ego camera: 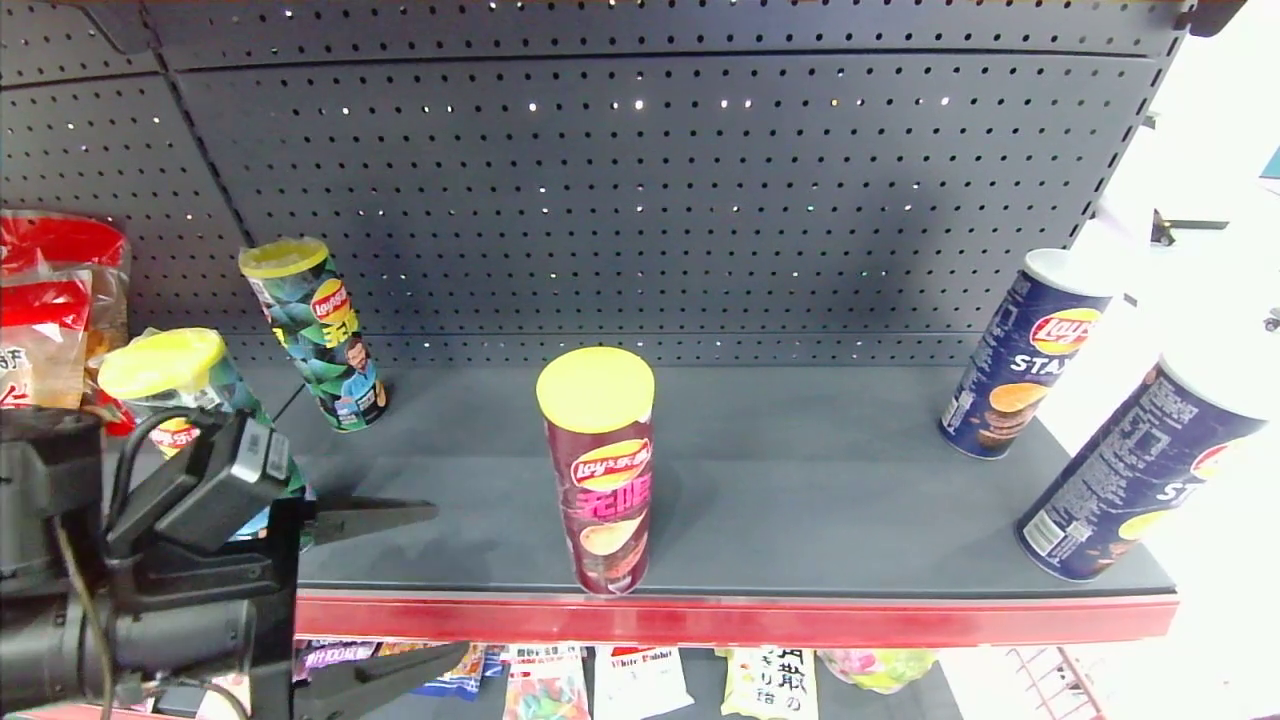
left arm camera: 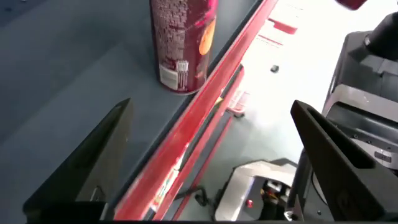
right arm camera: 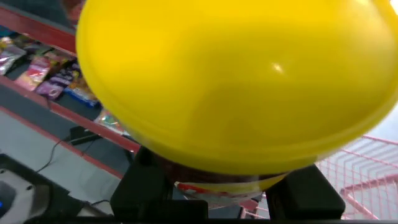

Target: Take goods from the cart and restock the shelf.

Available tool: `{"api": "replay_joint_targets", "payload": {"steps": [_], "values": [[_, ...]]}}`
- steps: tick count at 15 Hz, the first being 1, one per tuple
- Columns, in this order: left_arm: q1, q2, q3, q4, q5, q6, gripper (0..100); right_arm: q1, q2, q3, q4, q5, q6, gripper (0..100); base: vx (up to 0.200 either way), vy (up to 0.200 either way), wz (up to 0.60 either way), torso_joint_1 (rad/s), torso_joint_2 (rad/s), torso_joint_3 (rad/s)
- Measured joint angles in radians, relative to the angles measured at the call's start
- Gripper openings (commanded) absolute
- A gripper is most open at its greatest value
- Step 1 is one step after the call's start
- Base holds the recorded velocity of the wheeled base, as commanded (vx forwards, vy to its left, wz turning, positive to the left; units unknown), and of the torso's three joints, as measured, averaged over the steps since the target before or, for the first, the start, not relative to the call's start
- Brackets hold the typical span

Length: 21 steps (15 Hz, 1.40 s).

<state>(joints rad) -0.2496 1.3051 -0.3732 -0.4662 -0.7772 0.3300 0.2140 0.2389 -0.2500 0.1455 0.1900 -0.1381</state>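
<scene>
- The left gripper (ego camera: pixel 450 580), at 8 o'clock, is spread wide, with nothing between its black fingers.
- Two green cans (ego camera: pixel 312 335), cylindrical and yellow-lidded, are stood at 9 o'clock on the matte grey shelf (ego camera: pixel 800 500).
- A maroon can (ego camera: pixel 605 480), yellow-lidded, is stood upright at 6 o'clock by the red lip (ego camera: pixel 800 620).
- Two navy cans (ego camera: pixel 1015 360), white-lidded, are seen at 3 o'clock.
- The right gripper (right arm camera: pixel 221 196) is clamped on a held can (right arm camera: pixel 236 81) with a glossy yellow lid.

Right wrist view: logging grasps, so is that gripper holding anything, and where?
Yes: the right gripper grips a yellow-lidded chip can by its body, just below the lid.
</scene>
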Motion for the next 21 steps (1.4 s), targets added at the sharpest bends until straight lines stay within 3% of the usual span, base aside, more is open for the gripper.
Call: {"api": "replay_joint_targets", "payload": {"steps": [3, 6, 11, 16, 21], "values": [[0.016, -0.154, 0.082, 0.006, 0.071, -0.040, 100, 0.013, 0.230, -0.160, -0.007, 0.109, -0.004, 0, 0.000, 0.000, 0.00, 0.000, 0.00, 0.000], [0.019, -0.263, 0.120, 0.013, 0.143, -0.050, 100, 0.044, 0.497, -0.336, -0.040, 0.146, -0.007, 0, 0.000, 0.000, 0.00, 0.000, 0.00, 0.000], [0.019, -0.411, 0.161, 0.126, 0.224, -0.048, 100, 0.166, 0.882, -0.483, -0.301, 0.154, -0.005, 0, 0.000, 0.000, 0.00, 0.000, 0.00, 0.000], [0.019, -0.455, 0.157, 0.129, 0.265, -0.043, 100, 0.213, 1.246, -0.636, -0.524, 0.137, -0.005, 0, 0.000, 0.000, 0.00, 0.000, 0.00, 0.000], [0.019, -0.460, 0.155, 0.151, 0.267, -0.043, 100, 0.264, 1.526, -0.913, -0.545, 0.112, -0.006, 0, 0.000, 0.000, 0.00, 0.000, 0.00, 0.000]]}}
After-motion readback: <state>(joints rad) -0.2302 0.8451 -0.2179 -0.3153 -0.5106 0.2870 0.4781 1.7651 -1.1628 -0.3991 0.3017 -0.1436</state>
